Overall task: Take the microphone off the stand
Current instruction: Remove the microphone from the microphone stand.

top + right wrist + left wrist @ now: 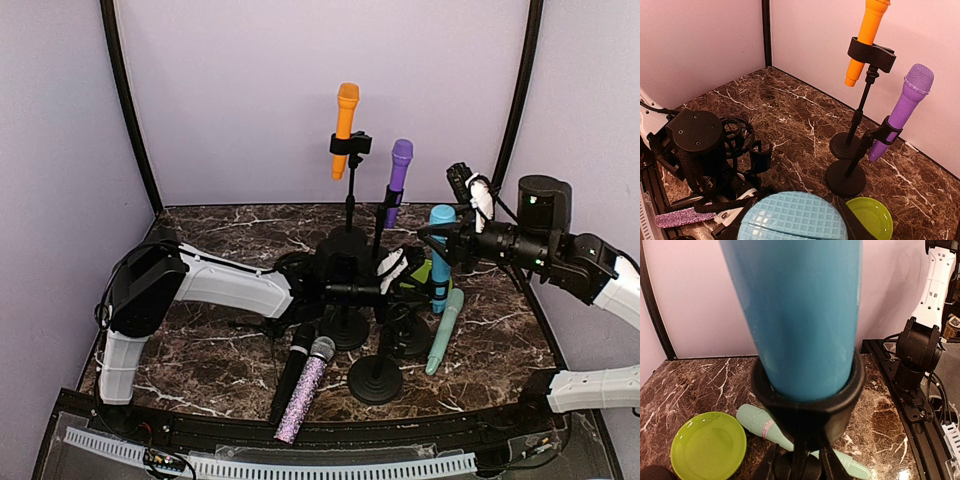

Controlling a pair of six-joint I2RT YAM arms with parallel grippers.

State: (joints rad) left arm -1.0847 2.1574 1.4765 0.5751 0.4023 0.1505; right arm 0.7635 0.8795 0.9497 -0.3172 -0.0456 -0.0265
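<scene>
The blue microphone (441,240) stands upright in the black clip (807,400) of its stand. Its gridded head fills the bottom of the right wrist view (792,217), and its body fills the left wrist view (800,315). My right gripper (440,250) comes in from the right and is shut on the microphone just below the head, with a black finger (856,222) on each side. My left gripper (408,275) reaches in from the left and is shut on the stand's neck (802,460) under the clip.
An orange microphone (346,125) and a purple one (399,175) sit in stands at the back. A mint microphone (445,330) lies by a green bowl (707,445). A glitter microphone (305,390), a black one (290,375) and an empty stand (375,380) are in front.
</scene>
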